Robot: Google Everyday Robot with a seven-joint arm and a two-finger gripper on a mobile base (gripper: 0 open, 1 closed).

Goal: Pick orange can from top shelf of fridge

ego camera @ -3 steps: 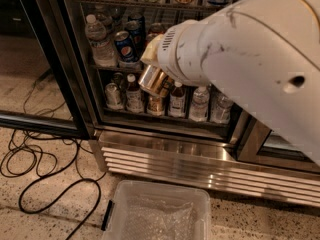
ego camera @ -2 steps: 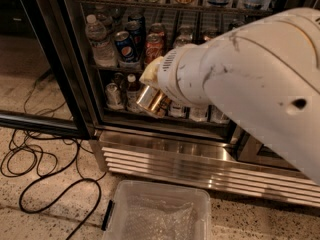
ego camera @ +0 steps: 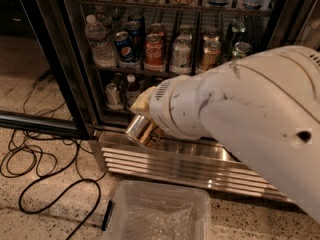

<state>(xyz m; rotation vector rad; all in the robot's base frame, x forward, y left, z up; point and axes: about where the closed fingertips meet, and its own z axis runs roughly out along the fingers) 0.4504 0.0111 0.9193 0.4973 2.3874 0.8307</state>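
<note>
My gripper pinches the orange can: shiny copper-orange metal, tilted, held low outside the fridge, just before its ribbed steel base, above a clear plastic bin.

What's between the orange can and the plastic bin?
Camera view: only the fridge's ribbed steel base. The gripper holds the orange can over its top ledge.

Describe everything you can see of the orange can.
The orange can is shiny copper-orange metal with a paler, silvery rim. It is tilted, outside the fridge, held in the air by the pincer at the tip of the white arm, in front of the ribbed steel base. The arm hides part of it; nothing else touches it.
</note>
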